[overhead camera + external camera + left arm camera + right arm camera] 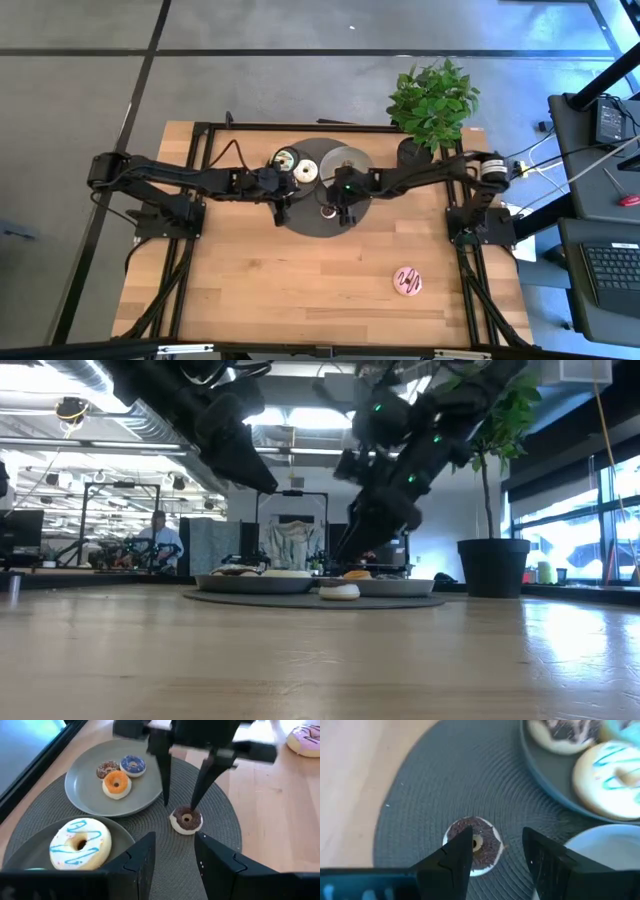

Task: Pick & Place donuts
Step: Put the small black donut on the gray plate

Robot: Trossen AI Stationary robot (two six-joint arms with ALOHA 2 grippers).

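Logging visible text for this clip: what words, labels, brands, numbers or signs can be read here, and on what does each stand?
None can be read in any view.
The donuts, the grey plates and the woven mat carry no lettering.
Laptop keyboard at the high view's right edge: keys too small to read.
Room behind the table in the low view: no legible sign.

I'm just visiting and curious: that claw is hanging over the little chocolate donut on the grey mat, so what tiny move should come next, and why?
Probably a small shift sideways to centre on the donut, then a short drop. The right claw hovers open just above the chocolate donut, the donut off to one side under one finger, not yet gripping. The donut lies on the mat, outside both plates, so lowering around it before closing seems sensible. The left claw waits nearby, open.
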